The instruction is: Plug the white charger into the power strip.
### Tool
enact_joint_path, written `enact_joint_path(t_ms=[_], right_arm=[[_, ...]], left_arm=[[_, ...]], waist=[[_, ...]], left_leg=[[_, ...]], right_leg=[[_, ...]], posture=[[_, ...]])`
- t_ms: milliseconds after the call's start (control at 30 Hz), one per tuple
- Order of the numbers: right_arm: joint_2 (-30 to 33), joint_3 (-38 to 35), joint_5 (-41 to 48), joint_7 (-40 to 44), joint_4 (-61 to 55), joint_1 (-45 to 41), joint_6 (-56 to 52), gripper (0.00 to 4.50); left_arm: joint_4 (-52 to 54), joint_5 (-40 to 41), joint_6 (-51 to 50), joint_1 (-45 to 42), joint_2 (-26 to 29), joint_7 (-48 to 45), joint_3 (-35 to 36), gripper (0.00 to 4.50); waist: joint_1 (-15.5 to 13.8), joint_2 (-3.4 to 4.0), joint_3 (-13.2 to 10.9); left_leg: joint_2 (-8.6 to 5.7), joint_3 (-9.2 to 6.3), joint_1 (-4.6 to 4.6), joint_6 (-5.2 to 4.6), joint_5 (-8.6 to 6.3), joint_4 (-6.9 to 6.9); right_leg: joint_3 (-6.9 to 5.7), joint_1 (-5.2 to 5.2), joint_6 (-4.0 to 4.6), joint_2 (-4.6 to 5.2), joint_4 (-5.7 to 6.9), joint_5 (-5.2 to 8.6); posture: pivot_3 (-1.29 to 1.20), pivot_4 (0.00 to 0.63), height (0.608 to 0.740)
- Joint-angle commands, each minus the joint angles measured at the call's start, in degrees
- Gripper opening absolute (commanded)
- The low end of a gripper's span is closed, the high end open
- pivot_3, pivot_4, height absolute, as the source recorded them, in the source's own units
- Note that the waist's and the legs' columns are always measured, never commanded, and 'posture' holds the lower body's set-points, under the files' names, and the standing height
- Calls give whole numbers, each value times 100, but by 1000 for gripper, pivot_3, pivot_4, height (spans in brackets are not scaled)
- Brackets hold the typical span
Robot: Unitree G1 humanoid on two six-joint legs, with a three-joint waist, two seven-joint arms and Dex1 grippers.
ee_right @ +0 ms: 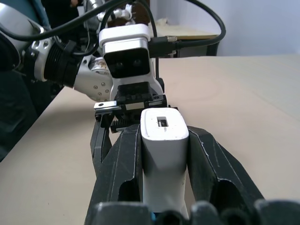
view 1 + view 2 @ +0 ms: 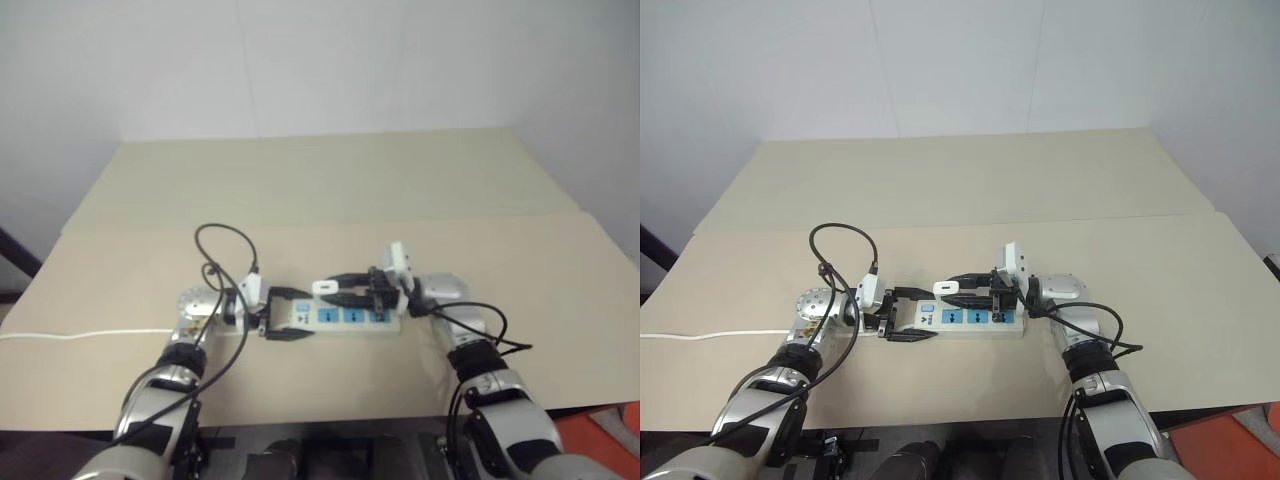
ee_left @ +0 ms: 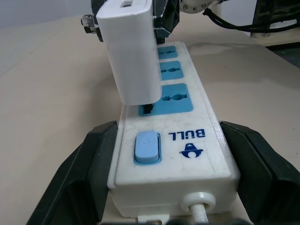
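The power strip (image 2: 352, 317) lies on the tan table (image 2: 330, 190), a white bar with three blue sockets and a blue switch (image 3: 147, 147) at its left end. My left gripper (image 2: 290, 315) is shut on that switch end, one black finger (image 3: 86, 164) on each long side. My right gripper (image 2: 335, 290) reaches in from the right and is shut on the white charger (image 3: 131, 56). The charger hangs slightly tilted over the socket nearest the switch (image 3: 176, 98). Its dark prongs touch that socket's near edge. In the right wrist view the charger (image 1: 164, 154) sits squeezed between the two fingers.
The strip's white cord (image 2: 80, 335) runs left across the table to its edge. Black cables (image 2: 225, 240) loop above my left wrist, and more (image 2: 490, 330) hang by the right wrist. An orange object (image 2: 610, 430) sits below the table's front right corner.
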State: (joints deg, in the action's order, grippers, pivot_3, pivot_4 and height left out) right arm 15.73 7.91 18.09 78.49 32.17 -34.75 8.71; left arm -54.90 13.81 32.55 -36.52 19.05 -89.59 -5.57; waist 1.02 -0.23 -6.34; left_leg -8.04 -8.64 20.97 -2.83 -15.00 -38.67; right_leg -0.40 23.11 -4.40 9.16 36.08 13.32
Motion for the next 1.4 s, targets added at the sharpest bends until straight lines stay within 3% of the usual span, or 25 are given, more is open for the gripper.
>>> enact_joint_path(t_ms=[33, 367, 667, 733, 900, 1400], right_arm=[[146, 179, -398, -219, 300, 85, -346, 1112], [222, 180, -383, -300, 468, 16, -639, 1112], [244, 99, -370, -270, 473, 163, -283, 1112], [305, 132, -308, -233, 440, 129, -779, 1112], [318, 103, -334, -221, 475, 226, -319, 1112], [399, 86, -323, -253, 547, 354, -285, 1112]], left_arm=[[-53, -242, 45, -22, -7, -44, -122, 3260], [-93, -264, 76, -31, -4, -33, -105, 3260], [-104, -258, 71, -54, 4, -53, -95, 3260], [-108, -263, 83, -56, 6, -51, -96, 3260], [-111, -267, 85, -69, 4, -53, -96, 3260], [-100, -287, 73, -54, 8, -43, -87, 3260]], waist=[[-1, 0, 6], [-6, -11, 20], [-15, -24, 35], [-18, -25, 35], [-31, -27, 39], [-43, -27, 39]], left_leg=[[0, 0, -2, 0, 0, 1], [0, 0, -13, -1, -1, 9], [0, 0, -26, 0, -1, 30], [0, 0, -31, 1, 0, 37], [0, 0, -38, 1, 0, 47], [-1, -2, -65, 1, 0, 65]], right_leg=[[1, -1, 0, 0, 0, 0], [4, -6, 0, -1, 0, 0], [7, -9, 0, -1, -3, 0], [8, -11, 0, -1, -5, 0], [9, -13, -1, -1, -9, 1], [9, -43, -3, -2, -24, 2]], posture=[[0, 150, 740], [0, 150, 740], [0, 150, 740], [0, 150, 740], [0, 150, 740], [0, 150, 740]])
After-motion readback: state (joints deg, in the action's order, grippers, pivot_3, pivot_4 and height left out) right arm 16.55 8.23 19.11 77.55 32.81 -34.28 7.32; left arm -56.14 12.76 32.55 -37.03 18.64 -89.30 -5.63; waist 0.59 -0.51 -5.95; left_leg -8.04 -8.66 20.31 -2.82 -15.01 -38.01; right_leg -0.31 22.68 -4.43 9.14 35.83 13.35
